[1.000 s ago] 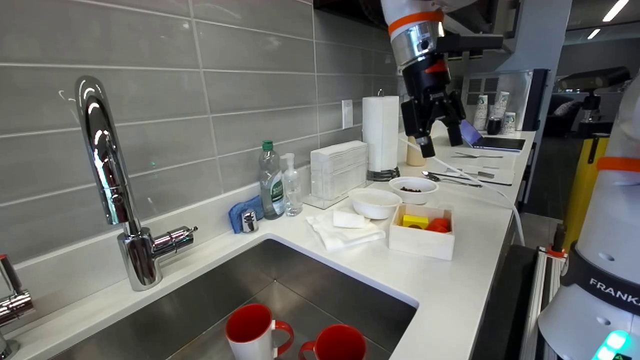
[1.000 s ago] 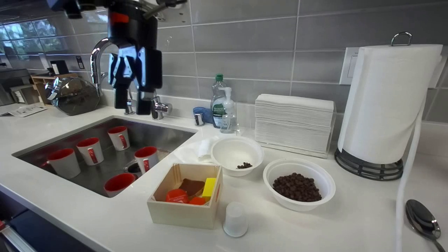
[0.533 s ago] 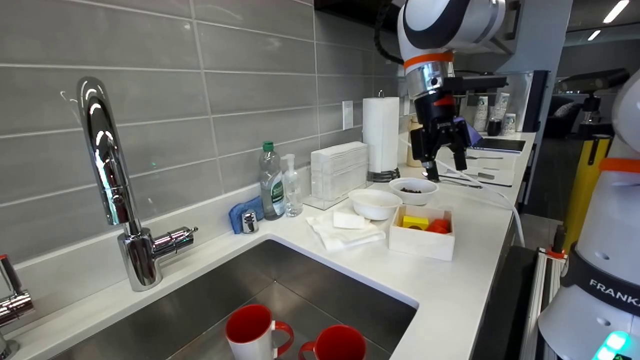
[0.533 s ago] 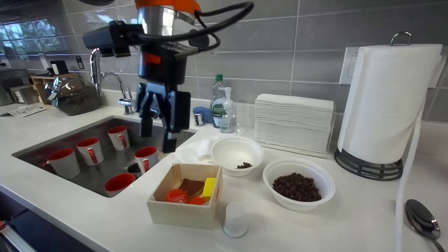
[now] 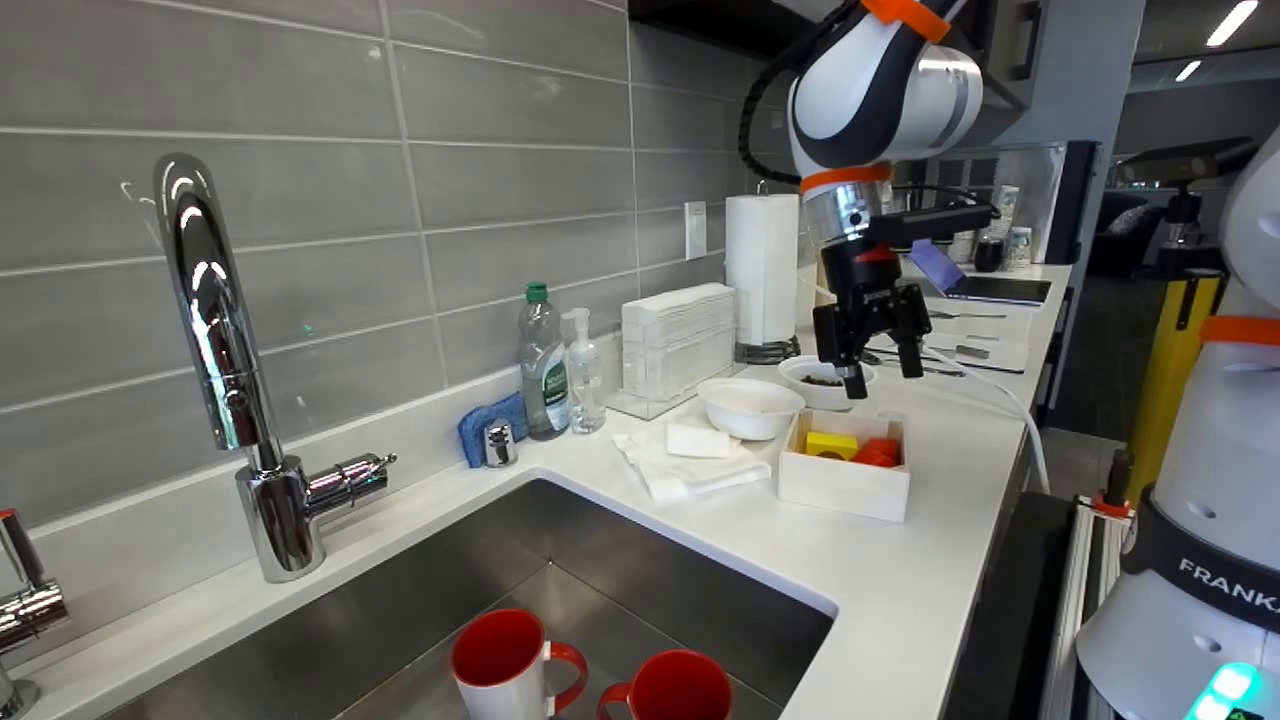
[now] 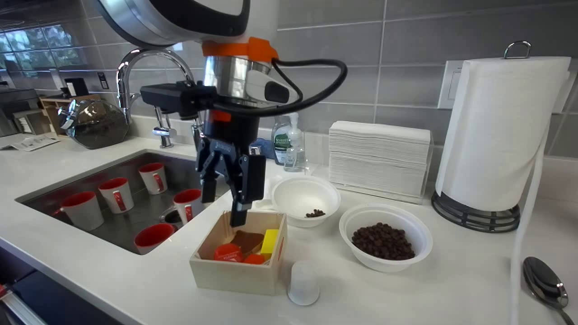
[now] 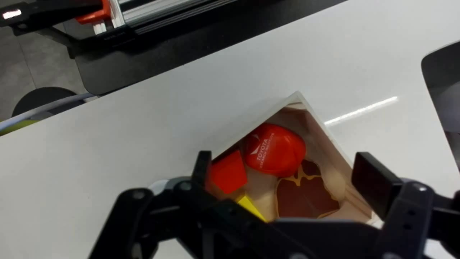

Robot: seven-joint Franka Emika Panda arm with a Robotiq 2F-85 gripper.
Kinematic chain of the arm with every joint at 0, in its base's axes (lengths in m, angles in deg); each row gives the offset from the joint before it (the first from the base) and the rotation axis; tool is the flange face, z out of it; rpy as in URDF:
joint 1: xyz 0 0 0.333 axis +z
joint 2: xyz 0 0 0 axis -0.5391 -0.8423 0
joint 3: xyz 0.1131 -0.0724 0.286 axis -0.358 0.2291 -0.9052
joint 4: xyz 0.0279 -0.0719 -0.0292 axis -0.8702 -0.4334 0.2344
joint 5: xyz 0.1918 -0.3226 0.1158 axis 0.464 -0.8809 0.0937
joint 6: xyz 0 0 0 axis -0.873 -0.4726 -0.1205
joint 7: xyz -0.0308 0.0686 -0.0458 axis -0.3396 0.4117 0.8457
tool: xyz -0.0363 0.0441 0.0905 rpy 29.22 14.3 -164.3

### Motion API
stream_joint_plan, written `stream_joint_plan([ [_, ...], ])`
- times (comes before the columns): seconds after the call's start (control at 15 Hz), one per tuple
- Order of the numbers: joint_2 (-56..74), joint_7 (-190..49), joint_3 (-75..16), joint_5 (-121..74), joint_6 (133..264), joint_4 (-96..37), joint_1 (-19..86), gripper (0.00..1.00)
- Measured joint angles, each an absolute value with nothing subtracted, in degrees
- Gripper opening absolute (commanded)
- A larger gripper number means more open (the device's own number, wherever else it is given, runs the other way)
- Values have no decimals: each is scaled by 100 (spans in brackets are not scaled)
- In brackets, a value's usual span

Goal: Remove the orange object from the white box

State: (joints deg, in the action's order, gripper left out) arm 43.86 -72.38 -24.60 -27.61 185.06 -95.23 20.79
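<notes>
Widely spread, the empty claw [image 6: 223, 206] hangs above the box [image 6: 230, 276]. Near one edge sits an orange block [image 7: 230, 174], desk [image 7: 143, 144] beyond.

I observe a white counter [image 6: 384, 300]. It directly supports the white box [image 6: 232, 277], 1 upturned cup [image 6: 304, 284], 2 white bowls [image 6: 295, 195], a green-capped bottle [image 5: 543, 365] and a paper-towel stand [image 6: 474, 215].

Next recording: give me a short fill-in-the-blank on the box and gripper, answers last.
1. In the wrist view, lettering on the rounded red object starts with the word ____.
2. With its jaws apart, the gripper holds ____.
3. Besides reddish things and a brown piece, the white box holds a ____ block.
Missing words: TOYOTA; nothing; yellow.
</notes>
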Motion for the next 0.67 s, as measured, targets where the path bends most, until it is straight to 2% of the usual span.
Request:
stream_joint_plan([
  [0.67, 3392, -7225, -2416, -2761, 18997, -9522, 2065, 100],
])
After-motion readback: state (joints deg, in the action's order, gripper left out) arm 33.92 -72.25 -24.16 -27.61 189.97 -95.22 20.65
